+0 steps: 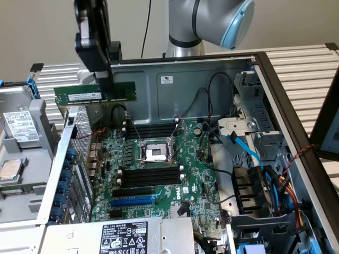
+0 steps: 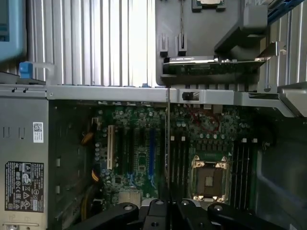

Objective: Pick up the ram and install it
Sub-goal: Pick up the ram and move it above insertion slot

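a: what are the gripper (image 1: 108,90) fingers (image 1: 105,78) doing?
b: pinching the ram (image 1: 79,95), which sits level, label side out.
a: where is it?
b: in the air above the open case (image 1: 201,90), well apart from the motherboard (image 1: 159,198) and its black slots (image 1: 151,174).
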`<state>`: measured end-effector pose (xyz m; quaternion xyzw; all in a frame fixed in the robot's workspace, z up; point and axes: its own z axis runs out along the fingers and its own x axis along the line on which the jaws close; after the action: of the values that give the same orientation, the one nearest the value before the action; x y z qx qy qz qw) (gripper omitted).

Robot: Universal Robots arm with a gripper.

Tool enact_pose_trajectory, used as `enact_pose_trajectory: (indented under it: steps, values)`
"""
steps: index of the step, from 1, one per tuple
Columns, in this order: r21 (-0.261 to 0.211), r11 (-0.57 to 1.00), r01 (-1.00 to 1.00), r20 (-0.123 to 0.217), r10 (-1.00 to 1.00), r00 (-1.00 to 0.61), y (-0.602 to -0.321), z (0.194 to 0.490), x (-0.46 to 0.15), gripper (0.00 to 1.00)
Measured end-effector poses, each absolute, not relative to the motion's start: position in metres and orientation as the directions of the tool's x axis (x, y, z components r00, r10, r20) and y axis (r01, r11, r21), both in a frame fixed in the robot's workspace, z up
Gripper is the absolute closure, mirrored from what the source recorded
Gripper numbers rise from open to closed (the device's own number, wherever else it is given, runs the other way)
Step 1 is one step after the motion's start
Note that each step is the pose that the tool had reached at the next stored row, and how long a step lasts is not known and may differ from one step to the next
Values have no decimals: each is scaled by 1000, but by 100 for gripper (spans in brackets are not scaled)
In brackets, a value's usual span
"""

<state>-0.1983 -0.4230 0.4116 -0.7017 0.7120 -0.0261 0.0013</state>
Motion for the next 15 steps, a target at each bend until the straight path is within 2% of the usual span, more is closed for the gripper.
enact_pose_trajectory:
  steps: [15]
  values:
    - [-39, 14, -999, 35, -999, -15, -423, 411, -131, 88]
